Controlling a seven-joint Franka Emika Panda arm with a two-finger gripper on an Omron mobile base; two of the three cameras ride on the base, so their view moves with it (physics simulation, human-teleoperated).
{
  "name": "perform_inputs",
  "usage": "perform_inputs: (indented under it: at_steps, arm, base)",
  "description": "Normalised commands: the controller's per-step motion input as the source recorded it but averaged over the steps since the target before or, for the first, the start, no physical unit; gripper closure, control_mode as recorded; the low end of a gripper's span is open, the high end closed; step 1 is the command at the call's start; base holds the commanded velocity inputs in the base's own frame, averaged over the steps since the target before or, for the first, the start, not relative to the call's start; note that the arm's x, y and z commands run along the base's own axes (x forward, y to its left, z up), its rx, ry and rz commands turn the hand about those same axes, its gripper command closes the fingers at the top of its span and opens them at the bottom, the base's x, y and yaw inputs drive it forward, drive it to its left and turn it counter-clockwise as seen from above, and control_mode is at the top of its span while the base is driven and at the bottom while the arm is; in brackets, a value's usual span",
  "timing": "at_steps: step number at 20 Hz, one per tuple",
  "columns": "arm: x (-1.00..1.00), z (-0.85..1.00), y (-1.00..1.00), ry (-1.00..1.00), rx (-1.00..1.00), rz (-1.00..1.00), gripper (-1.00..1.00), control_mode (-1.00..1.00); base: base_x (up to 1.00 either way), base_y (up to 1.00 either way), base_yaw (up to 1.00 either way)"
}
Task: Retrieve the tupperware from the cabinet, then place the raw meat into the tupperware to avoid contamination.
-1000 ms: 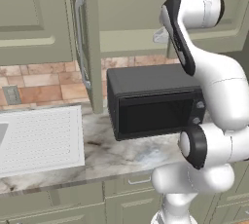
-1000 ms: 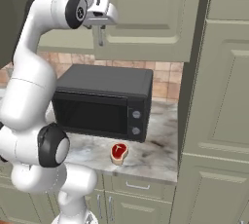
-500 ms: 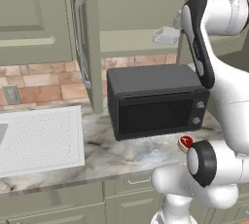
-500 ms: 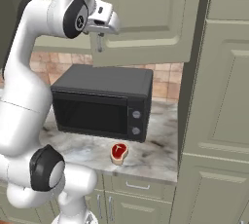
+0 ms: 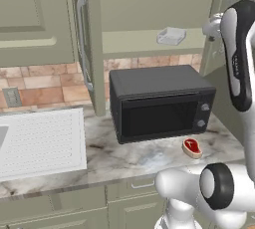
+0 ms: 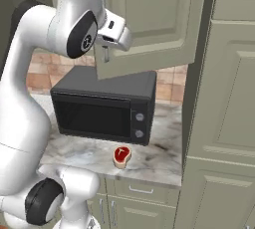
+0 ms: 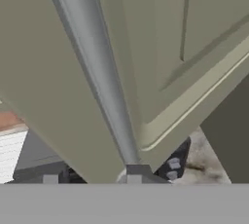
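The cabinet (image 5: pixel 149 19) stands open with the tupperware (image 5: pixel 171 36) on its inner shelf above the black microwave (image 5: pixel 159 103), the raw meat (image 6: pixel 121 155) lies on the table (image 5: pixel 129 156) near the microwave's right front, and the fingers (image 6: pixel 106 54) sit at the right door's silver bar handle (image 7: pixel 99 77), their spread impossible to tell

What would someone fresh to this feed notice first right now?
Most likely the open wall cabinet, its left door open and the right one only partly open, with a small pale container sitting alone on the shelf inside. Right below it a black microwave takes up the marble counter, and a little red steak lies in front of its right corner. In the right base view the white arm's pincer is up at the right-hand door's handle.
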Motion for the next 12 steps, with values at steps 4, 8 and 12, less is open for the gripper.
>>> perform_inputs:
  at_steps: [4,8,12]
  arm:
    - [-0.85,-0.04,-0.59,-0.03,0.12,0.0,1.0,-1.0]
    - [-0.64,-0.09,-0.51,-0.01,0.07,-0.02,1.0,-1.0]
    - [-0.31,-0.16,-0.29,0.0,0.0,-0.04,1.0,-1.0]
  base:
    - [0.0,0.0,0.0]
    - [0.0,0.0,0.0]
    - [0.0,0.0,0.0]
